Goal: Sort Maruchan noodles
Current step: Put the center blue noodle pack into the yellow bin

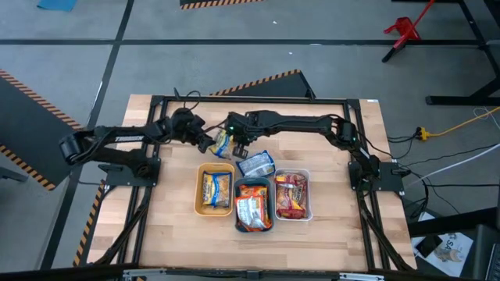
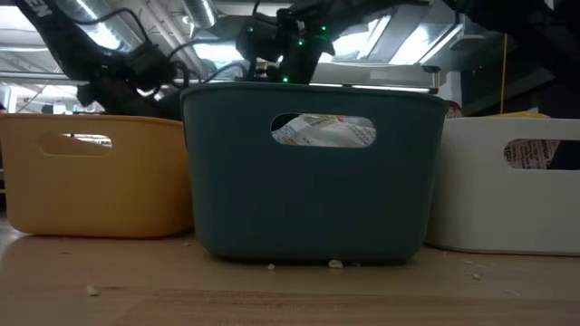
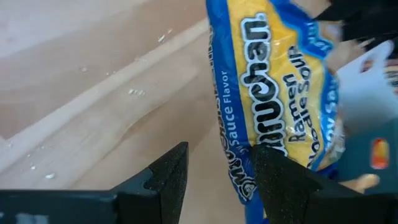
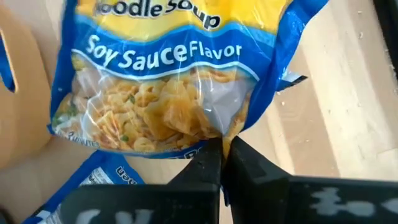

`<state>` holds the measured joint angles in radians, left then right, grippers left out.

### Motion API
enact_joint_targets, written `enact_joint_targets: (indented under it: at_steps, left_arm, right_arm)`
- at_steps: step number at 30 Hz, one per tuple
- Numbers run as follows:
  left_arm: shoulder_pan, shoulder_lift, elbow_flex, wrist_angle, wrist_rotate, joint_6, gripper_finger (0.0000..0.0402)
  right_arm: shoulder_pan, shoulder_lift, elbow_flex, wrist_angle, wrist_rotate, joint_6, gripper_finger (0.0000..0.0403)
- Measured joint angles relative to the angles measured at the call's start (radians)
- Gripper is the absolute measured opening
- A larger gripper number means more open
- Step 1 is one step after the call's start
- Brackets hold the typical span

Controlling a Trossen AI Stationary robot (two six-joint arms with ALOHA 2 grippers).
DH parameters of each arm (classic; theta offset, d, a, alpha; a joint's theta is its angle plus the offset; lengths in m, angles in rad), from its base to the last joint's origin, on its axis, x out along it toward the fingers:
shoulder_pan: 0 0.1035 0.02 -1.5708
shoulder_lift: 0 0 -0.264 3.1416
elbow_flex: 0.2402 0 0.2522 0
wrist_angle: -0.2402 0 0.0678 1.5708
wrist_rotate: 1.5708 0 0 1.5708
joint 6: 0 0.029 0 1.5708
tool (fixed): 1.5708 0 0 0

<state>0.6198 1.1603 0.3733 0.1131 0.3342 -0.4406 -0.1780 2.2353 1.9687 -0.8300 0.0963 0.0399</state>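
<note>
Right now I have both arms meeting over the far half of the wooden table (image 1: 172,226), behind the row of 3 trays. My right gripper (image 4: 222,155) is clenched on the edge of a blue-and-yellow soy sauce packet (image 4: 174,87), its 2 fingertips pinched tight together on the crinkly plastic near 1 corner. From above I see that same packet (image 1: 222,143) lifted between the 2 grippers, just behind the yellow-orange tray (image 1: 198,187).

My left gripper (image 3: 217,168) is right at the other side of the same packet (image 3: 273,93). Its fingers (image 3: 169,177) stand parted, with the packet's edge lying against the inner face of 1 of them; I cannot tell from my feed whether it actually grips the plastic.

A second blue-white packet (image 1: 256,164) lies flat on the table just behind the teal tray (image 1: 237,204), and I see a corner of it (image 4: 93,186) below the held one in the right wrist view.

Sorted so far, as I read it from above: a yellow packet (image 1: 216,190) in the yellow-orange tray, an orange packet (image 1: 253,211) in the teal tray, and a red-brown packet (image 1: 289,195) in the white tray (image 1: 309,195). At table height, the teal tray's handle slot (image 2: 323,130) shows crinkled wrapper inside.
</note>
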Motion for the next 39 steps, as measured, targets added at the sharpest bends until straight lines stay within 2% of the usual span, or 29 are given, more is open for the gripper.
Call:
enact_joint_targets:
  at_steps: [7, 14, 22, 27, 34, 39]
  left_arm:
    - [-0.002, -0.187, 0.002, -0.113, 0.012, -0.046, 0.0171]
    - [-0.028, -0.354, 0.006, -0.18, 0.075, -0.134, 0.0171]
    - [-0.203, -0.454, 0.007, -0.257, 0.101, -0.278, 0.0171]
    - [-0.358, -0.478, 0.007, -0.323, 0.099, -0.4, 0.0171]
    - [-0.594, -0.489, 0.007, -0.398, -0.046, -0.539, 0.0171]
    - [-0.739, -0.488, 0.005, -0.397, -0.184, -0.615, 0.0171]
  right_arm:
    - [0.006, 0.0, 0.071, -0.024, 0.008, 0.0, 0.0]
    - [0.028, 0.0, 0.135, -0.05, 0.004, 0.006, 0.0]
    - [0.104, 0.0, 0.143, -0.054, -0.018, 0.015, 0.0]
    - [0.172, 0.0, 0.143, -0.053, -0.044, 0.063, 0.0]
    - [0.27, 0.0, 0.143, -0.043, -0.038, 0.116, 0.0]
    - [0.293, 0.01, 0.143, -0.028, -0.029, 0.136, 0.0]
